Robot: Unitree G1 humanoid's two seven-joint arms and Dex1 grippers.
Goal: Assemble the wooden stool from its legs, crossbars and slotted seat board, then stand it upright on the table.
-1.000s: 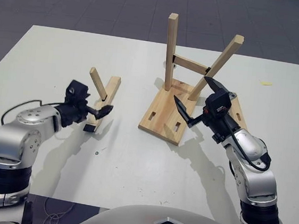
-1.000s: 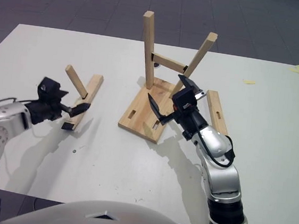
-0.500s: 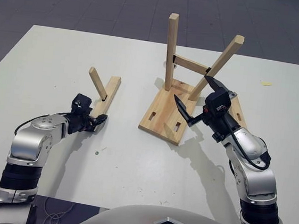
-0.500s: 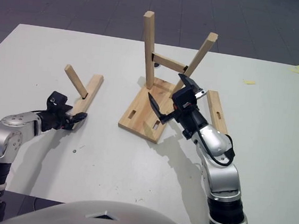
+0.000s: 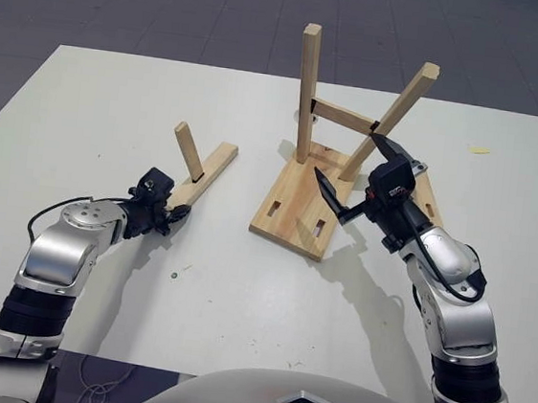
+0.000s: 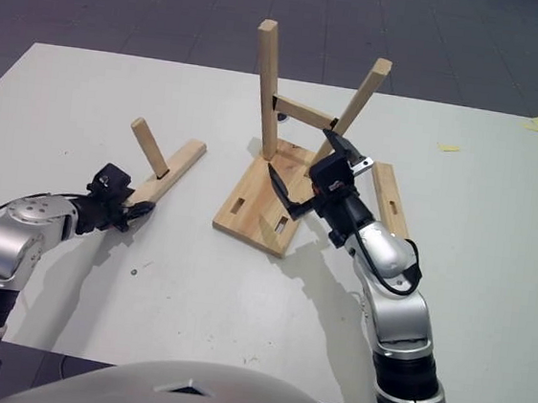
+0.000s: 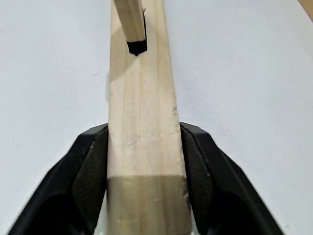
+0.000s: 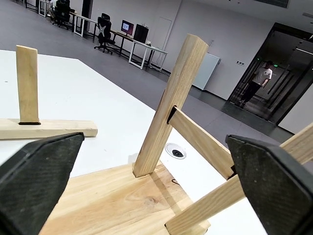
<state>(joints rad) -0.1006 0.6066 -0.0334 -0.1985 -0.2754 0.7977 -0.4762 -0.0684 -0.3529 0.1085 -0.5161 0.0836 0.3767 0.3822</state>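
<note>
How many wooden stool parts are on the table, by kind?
Legs: 4 (two upright in the seat board at and, one held leg, one lying flat)
Crossbars: 2
Seat board: 1
Total: 7

bare table (image 5: 231, 284) between loose leg (image 5: 207, 167) and seat board (image 5: 292, 219), upright legs (image 5: 307, 90) plus crossbar (image 5: 343, 117) block board's far end

Bright, even light from above leaves soft shadows on the white table (image 5: 240, 295).
</note>
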